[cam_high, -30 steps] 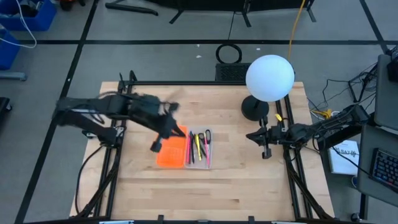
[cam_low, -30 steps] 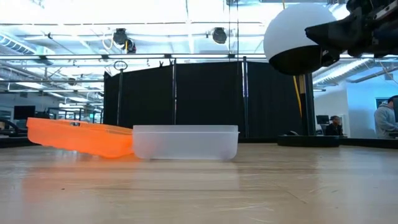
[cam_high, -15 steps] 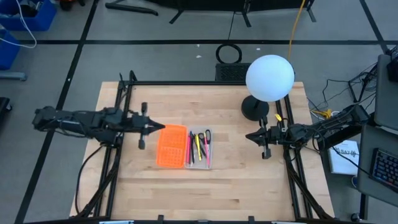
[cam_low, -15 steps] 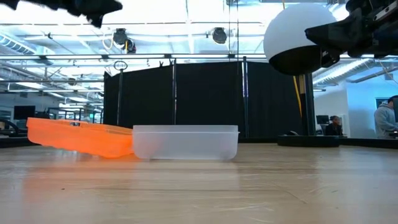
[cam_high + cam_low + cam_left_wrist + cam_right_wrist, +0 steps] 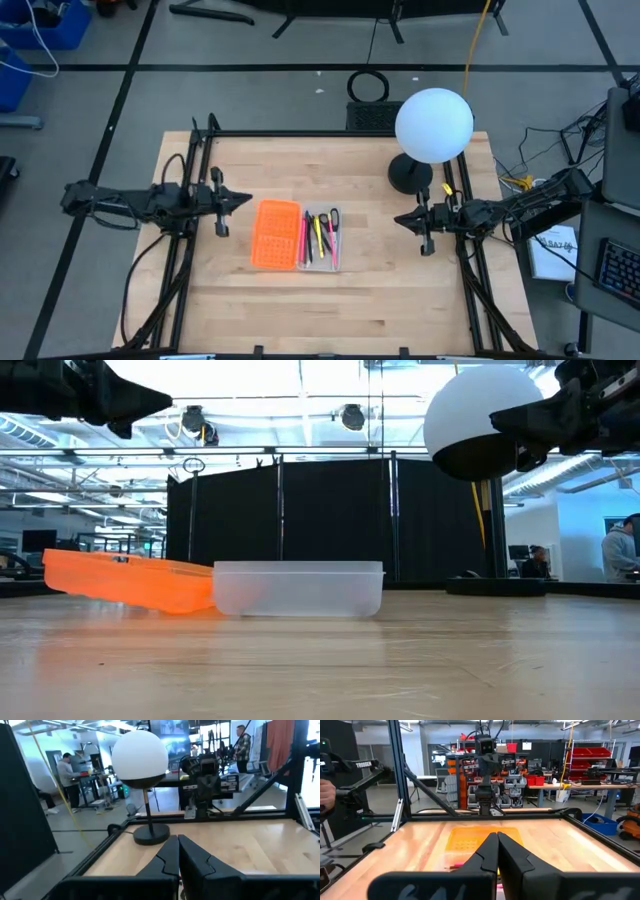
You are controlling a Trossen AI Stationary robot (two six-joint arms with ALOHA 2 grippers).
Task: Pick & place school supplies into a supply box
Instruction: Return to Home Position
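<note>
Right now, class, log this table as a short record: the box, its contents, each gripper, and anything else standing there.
Supply box: open, mid-table, orange side toward the left arm
Contents: pens and scissors lying in the clear side
Left gripper: shut, empty, raised by the table's left edge
Right gripper: shut, empty, raised by the right edge
Other: white globe lamp near the far right corner
Table: pale wood

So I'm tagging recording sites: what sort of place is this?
Probably a robotics lab or workshop: a framed wooden table, black curtain partitions behind it, and workbenches with red storage bins beyond.
</note>
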